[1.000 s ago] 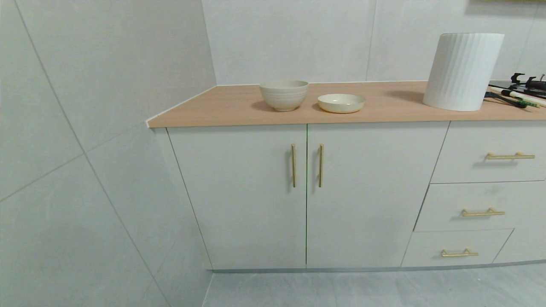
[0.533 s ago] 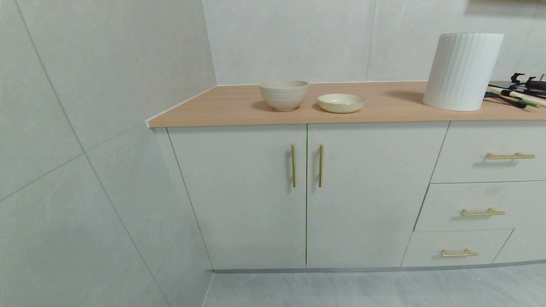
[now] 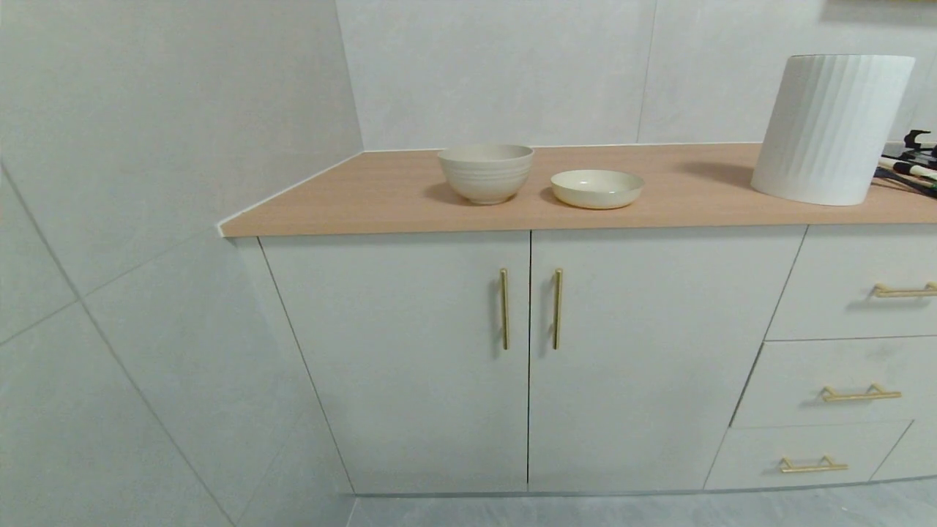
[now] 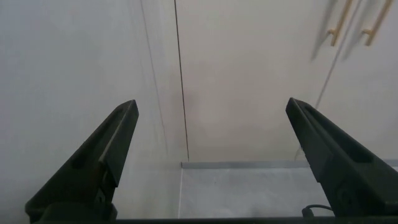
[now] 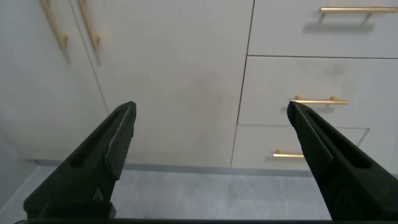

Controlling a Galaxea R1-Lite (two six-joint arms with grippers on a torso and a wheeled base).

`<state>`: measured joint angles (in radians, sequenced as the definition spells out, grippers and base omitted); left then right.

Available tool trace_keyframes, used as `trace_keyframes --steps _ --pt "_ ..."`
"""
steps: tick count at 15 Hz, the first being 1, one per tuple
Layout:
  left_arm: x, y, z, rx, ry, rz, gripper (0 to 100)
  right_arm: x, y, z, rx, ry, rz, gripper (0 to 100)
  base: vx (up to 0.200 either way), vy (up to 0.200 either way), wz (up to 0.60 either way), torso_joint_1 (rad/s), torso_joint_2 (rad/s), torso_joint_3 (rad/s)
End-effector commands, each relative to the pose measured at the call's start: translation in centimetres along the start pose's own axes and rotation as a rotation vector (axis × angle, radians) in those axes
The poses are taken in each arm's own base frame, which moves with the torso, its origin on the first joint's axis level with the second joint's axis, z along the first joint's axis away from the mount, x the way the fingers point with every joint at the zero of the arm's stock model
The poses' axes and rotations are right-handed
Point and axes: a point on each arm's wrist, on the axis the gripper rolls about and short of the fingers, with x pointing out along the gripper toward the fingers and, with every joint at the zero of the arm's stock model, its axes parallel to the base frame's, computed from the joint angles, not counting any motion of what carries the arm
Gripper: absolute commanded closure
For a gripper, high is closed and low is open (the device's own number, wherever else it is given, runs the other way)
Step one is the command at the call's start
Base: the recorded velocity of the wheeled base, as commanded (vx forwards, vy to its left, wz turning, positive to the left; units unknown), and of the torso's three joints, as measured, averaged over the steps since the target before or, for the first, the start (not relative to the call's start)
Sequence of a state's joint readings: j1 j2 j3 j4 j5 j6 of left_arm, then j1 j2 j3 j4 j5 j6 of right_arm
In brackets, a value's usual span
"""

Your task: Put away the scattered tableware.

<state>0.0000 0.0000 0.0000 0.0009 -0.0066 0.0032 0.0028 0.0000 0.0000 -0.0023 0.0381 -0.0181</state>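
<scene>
A ribbed beige bowl and a shallow cream dish stand side by side on the wooden countertop. Below them are two shut white cabinet doors with vertical brass handles. My left gripper hangs open low in front of the cabinet's left corner, with nothing between its fingers. My right gripper is open too, low before the right door and the drawers, and holds nothing.
A tall white ribbed cylinder stands on the counter at the right, with dark utensils beyond it. Three drawers with brass handles sit right of the doors. A tiled wall closes the left side.
The whole head picture has shifted: the cabinet now looks larger and lower, so the camera has moved closer. The bowl and dish have stayed in place on the counter.
</scene>
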Motion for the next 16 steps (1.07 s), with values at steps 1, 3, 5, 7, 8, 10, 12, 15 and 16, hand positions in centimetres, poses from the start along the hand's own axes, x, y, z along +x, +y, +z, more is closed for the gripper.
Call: trace_keyframes --steps 1,3,5,7,8,10,12,15,16 --pt "0.01 0.0 0.0 0.0 0.002 0.0 0 0.0 0.0 0.01 0.0 -0.001 0.001 0 0.2 0.0 0.0 0.002 0.0 0.002" --pt "0.01 0.0 0.01 0.0 0.001 0.0 0 0.0 0.0 0.01 0.0 -0.001 0.001 0 0.1 0.0 0.0 0.001 0.0 0.001" --pt "0.01 0.0 0.01 0.0 0.001 0.0 0 0.0 0.0 0.01 0.0 -0.001 0.001 0 0.0 0.0 0.0 0.0 0.0 0.0" --pt "0.01 0.0 0.01 0.0 0.001 0.0 0 0.0 0.0 0.01 0.0 -0.001 0.001 0 0.0 0.0 0.0 0.0 0.0 0.0" --pt "0.01 0.0 0.01 0.001 0.001 0.0 0 0.0 0.0 0.01 0.0 -0.001 0.001 0 0.0 0.0 0.0 0.0 0.0 0.0" --pt "0.01 0.0 0.01 0.001 0.001 0.0 0 0.0 0.0 0.01 0.0 -0.001 0.001 0 0.0 0.0 0.0 0.0 0.0 0.0" --pt "0.01 0.0 0.0 0.001 0.002 0.0 0 0.0 0.0 0.01 0.0 -0.001 0.001 0 0.0 -0.2 0.0 -0.002 0.0 0.005" --pt "0.01 0.0 0.01 0.001 0.001 -0.001 0 0.0 0.0 0.01 0.0 -0.001 0.001 0 0.0 -0.133 0.0 0.003 0.0 0.005" --pt "0.01 0.0 0.0 0.0 0.002 0.0 0 0.0 0.0 0.01 0.0 -0.001 0.001 0 0.0 0.0 0.0 0.0 0.0 0.0"
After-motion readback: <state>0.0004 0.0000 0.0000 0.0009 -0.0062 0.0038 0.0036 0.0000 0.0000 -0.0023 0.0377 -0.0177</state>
